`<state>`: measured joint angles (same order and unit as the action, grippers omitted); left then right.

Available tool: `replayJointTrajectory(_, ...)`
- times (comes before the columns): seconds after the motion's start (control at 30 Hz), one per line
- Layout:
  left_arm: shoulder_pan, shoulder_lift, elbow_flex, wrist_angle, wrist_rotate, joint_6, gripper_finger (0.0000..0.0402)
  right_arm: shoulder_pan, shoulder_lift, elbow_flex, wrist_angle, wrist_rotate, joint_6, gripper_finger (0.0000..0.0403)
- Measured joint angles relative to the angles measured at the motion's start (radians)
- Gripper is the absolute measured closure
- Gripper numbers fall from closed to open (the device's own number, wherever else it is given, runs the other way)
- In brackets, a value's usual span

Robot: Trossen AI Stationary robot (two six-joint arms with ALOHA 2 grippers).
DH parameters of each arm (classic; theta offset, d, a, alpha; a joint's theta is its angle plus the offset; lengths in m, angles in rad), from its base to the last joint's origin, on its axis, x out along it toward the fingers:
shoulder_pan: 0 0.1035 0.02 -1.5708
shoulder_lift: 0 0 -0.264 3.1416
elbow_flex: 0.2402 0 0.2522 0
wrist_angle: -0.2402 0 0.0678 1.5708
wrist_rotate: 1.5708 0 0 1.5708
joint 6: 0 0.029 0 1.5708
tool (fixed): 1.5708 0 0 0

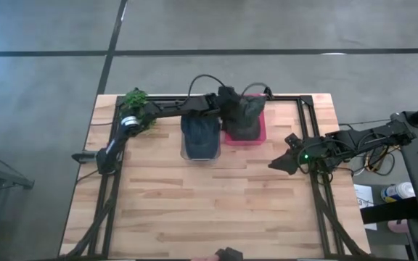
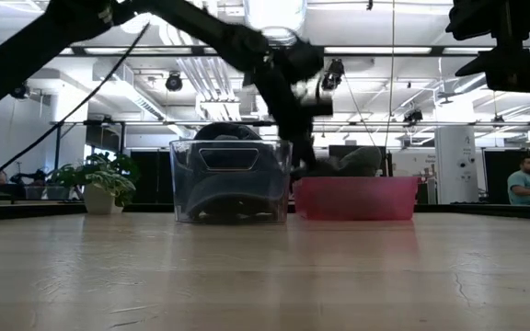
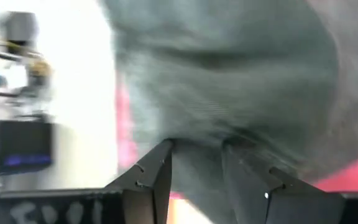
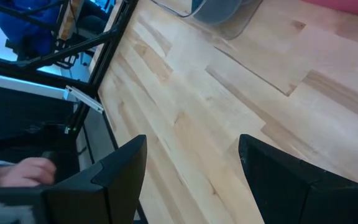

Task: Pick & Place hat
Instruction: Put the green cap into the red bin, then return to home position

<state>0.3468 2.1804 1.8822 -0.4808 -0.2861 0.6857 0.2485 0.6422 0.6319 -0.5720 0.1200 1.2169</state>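
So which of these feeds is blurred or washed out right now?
Left wrist view: the grey hat fills the frame, soft and smeared, with blown-out white beside it. Low view: the left arm is dark against bright ceiling lights, and the clear bin and pink bin are dim. High view is even; right wrist view is sharp on the table.

Grey hat (image 1: pixel 242 116) in pink bin (image 1: pixel 261 130)

Bright overhead ceiling lights; blown-out glare and blur at left wrist
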Motion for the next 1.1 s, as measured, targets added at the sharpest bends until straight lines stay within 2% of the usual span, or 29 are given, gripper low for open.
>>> replayJointTrajectory(0.13,-0.009,-0.053,0.042,0.020,-0.059,-0.012,0.0268,0.000,0.000,0.000,0.000,0.000,0.007,0.0154)
replayJointTrajectory(0.27,-0.013,-0.071,0.044,-0.035,-0.078,-0.110,0.0268,0.000,0.001,0.000,0.000,0.001,0.000,0.0154)
replayJointTrajectory(0.4,-0.014,-0.067,0.031,-0.106,-0.005,-0.141,0.0268,0.000,0.003,0.000,0.000,0.003,-0.014,0.0154)
replayJointTrajectory(0.53,-0.014,-0.019,-0.022,-0.047,0.064,-0.119,0.0268,-0.001,0.008,0.000,-0.001,0.012,-0.022,0.0154)
replayJointTrajectory(0.7,-0.023,0.005,-0.059,0.055,0.035,-0.113,0.0268,0.000,0.016,0.000,-0.001,0.013,-0.024,0.0154)
replayJointTrajectory(0.83,-0.065,-0.051,-0.057,0.018,-0.060,-0.116,0.0268,0.000,0.011,0.000,0.002,0.010,-0.046,0.0154)
replayJointTrajectory(1.0,-0.126,-0.237,-0.050,0.028,-0.039,-0.146,0.0268,0.000,-0.008,0.005,0.017,0.003,-0.209,0.0154)
replayJointTrajectory(1.1,-0.170,-0.328,-0.051,0.022,-0.025,-0.284,0.0268,-0.001,-0.020,0.019,0.007,0.025,-0.291,0.0154)
